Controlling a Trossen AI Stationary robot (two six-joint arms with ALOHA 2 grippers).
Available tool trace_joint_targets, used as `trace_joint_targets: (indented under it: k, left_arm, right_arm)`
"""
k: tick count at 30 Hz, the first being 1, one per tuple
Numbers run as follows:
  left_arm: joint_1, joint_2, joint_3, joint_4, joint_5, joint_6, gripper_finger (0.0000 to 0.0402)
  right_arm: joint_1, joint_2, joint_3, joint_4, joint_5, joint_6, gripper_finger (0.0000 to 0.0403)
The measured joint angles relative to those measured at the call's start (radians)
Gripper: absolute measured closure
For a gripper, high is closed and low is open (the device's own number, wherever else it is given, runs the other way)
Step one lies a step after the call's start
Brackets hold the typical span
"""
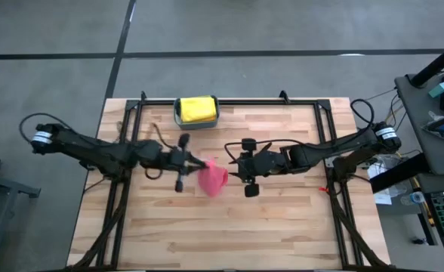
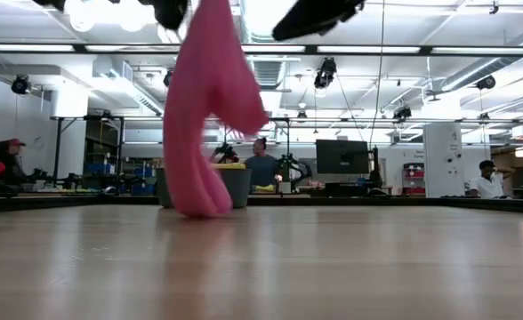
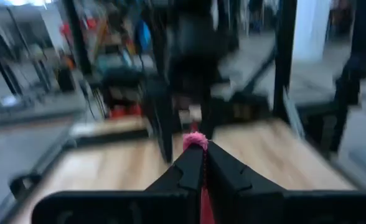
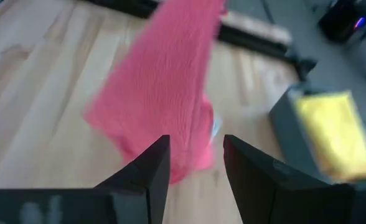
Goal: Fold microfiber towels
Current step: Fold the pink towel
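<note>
Low view: both tools cut off at top edge. Small soft pink microfiber towel (image 2: 206, 116) hides most of the grey rectangular bin (image 2: 237, 187); top of the yellow towel visible in the bin.

— Where is the pink towel (image 1: 213, 178)?
— It hangs from my left jaws, which pinch its top corner. It is soft and bunched, and its low end touches the surface at the middle.
— And the yellow towel (image 1: 196, 109)?
— It lies folded in the bin at the far edge.

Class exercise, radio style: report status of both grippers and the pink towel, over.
Left gripper shut on the pink microfiber towel, lifted, hanging to the table. Right gripper open beside it, holding nothing. Nothing in the way.
</note>
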Motion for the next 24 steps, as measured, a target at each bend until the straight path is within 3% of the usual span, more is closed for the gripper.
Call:
trace_joint_targets:
  k: [2,6,12,15,24]
  left_arm:
    - [0.001,-0.061,0.019,-0.006,0.005,0.000,0.0401]
    - [0.001,-0.176,0.065,-0.096,0.117,-0.005,0.0401]
    - [0.000,-0.285,0.030,-0.219,0.127,-0.112,0.0402]
    - [0.000,-0.299,-0.008,-0.222,0.127,-0.142,0.0402]
    - [-0.001,-0.281,-0.048,-0.207,0.112,-0.221,0.0402]
  right_arm:
    - [-0.013,0.004,0.014,0.035,0.008,-0.059,0.0261]
    - [-0.033,0.004,0.037,0.094,-0.004,-0.094,0.0261]
    - [-0.065,0.013,0.039,0.145,-0.194,-0.017,0.0261]
    - [-0.081,0.047,0.037,0.168,-0.235,0.043,0.0261]
    - [-0.106,0.257,0.035,0.379,-0.230,0.105,0.0261]
